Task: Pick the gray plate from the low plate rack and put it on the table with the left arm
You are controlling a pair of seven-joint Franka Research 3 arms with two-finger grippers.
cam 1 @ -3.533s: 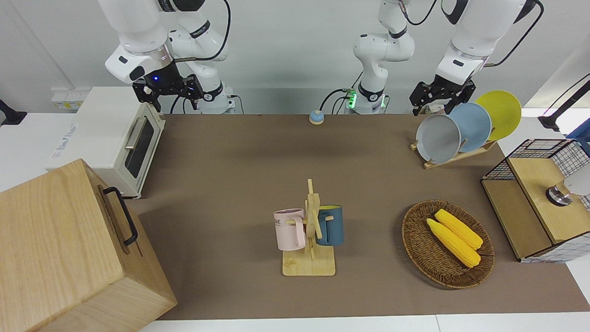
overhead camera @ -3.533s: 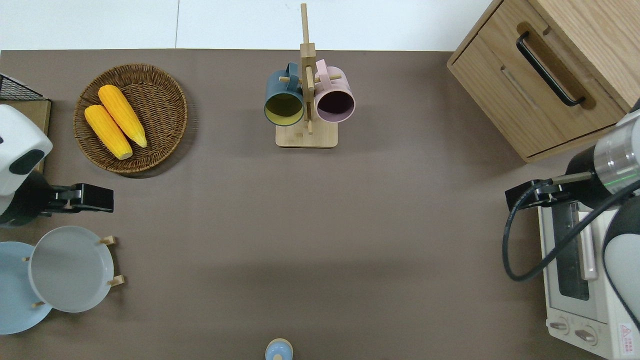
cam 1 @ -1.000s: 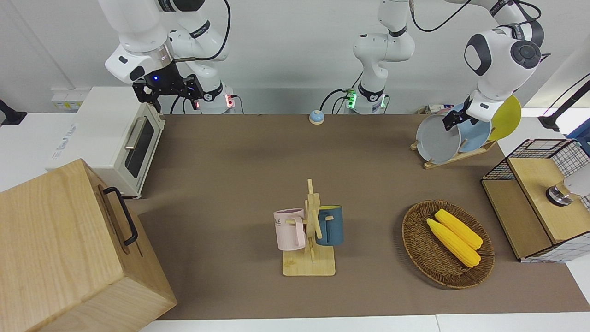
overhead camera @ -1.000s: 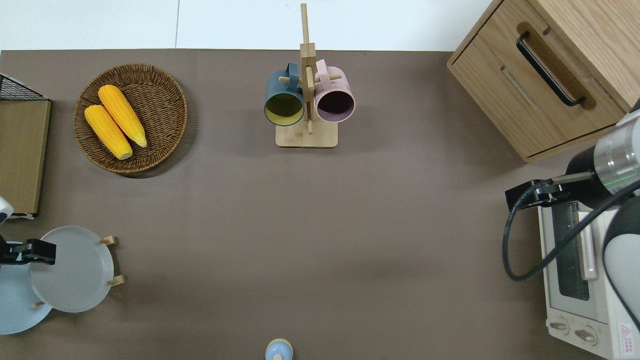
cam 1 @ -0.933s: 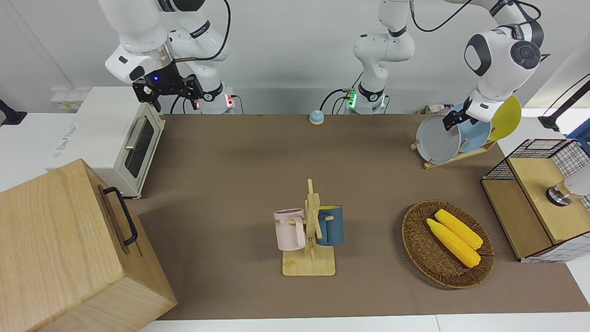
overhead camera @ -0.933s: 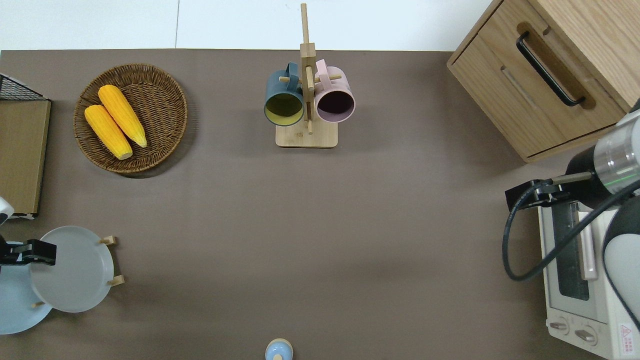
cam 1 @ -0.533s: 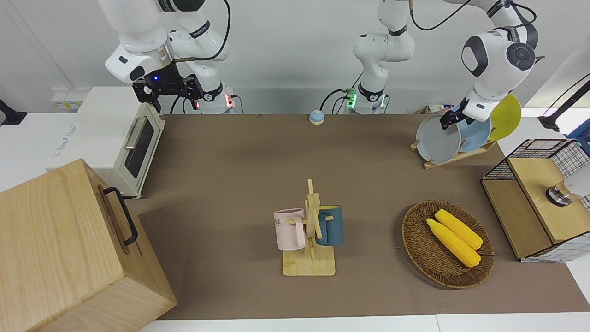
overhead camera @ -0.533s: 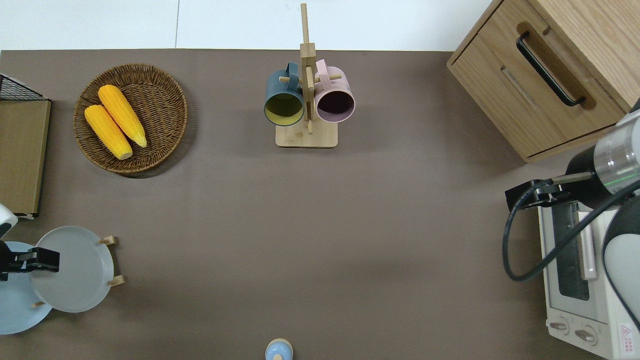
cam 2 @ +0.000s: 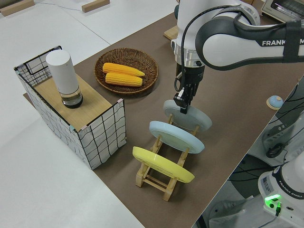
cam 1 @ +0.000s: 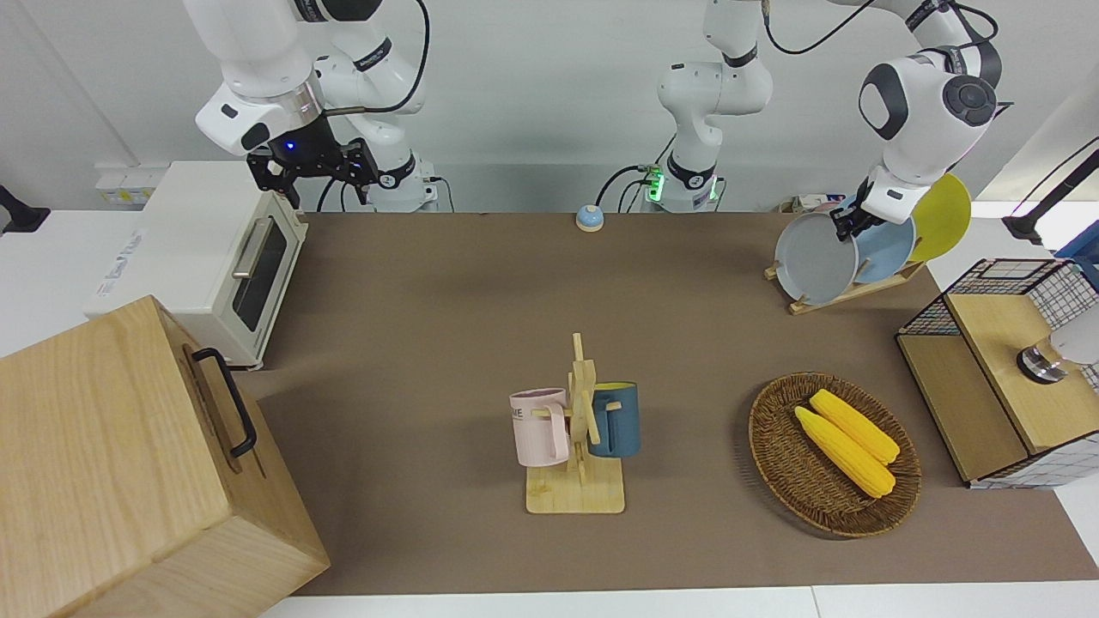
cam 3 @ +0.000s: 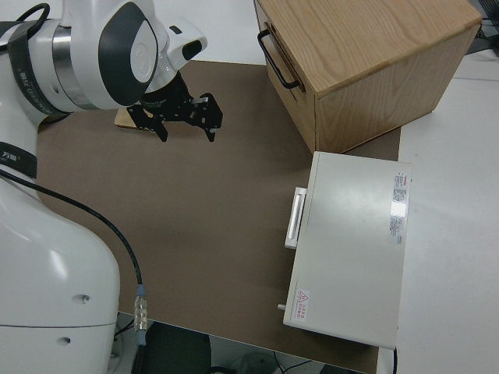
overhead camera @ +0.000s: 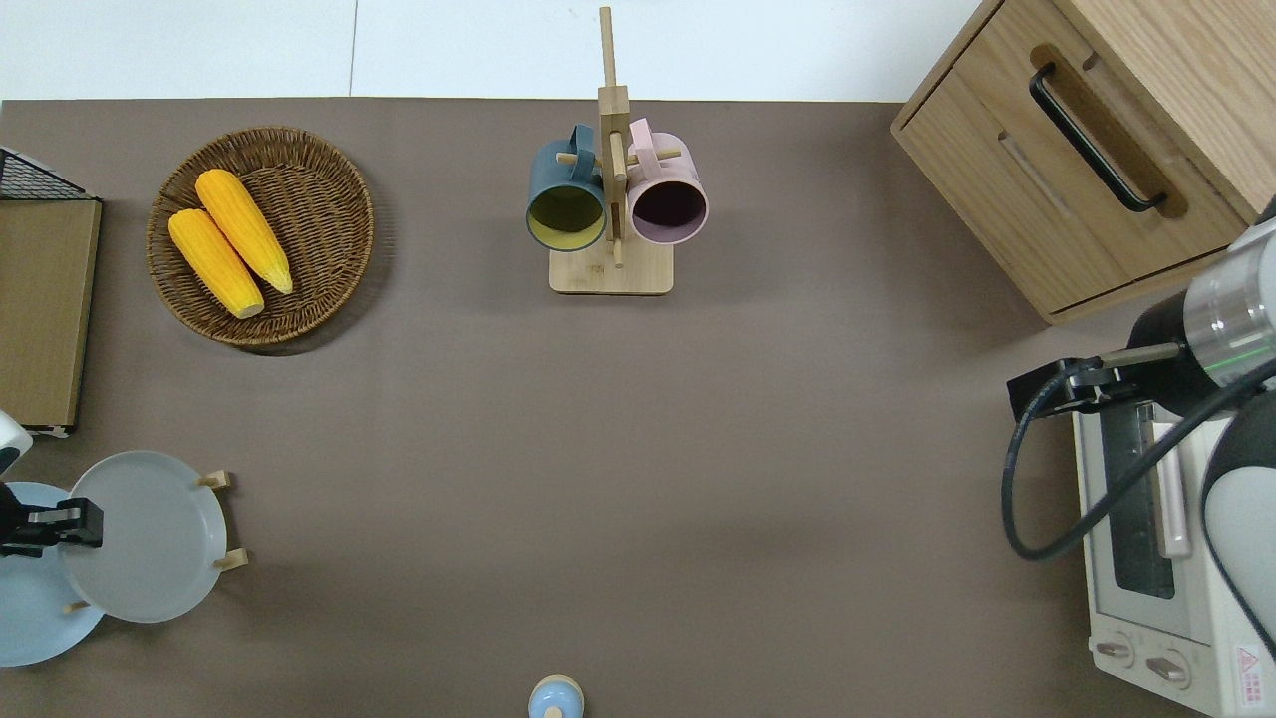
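The left arm's black two-finger hand is at the rim of the round pale gray plate; whether it has closed there cannot be told. The plate stands in the low light-wood rack. The right arm is parked, its hand open.

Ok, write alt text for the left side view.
The left arm's hand reaches down onto the upper rim of the gray plate, which leans in the low plate rack beside a blue plate and a yellow plate. A basket of corn sits nearby.

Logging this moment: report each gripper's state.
Left gripper: at the gray plate's top rim; closure cannot be told.
Right gripper: open, parked.
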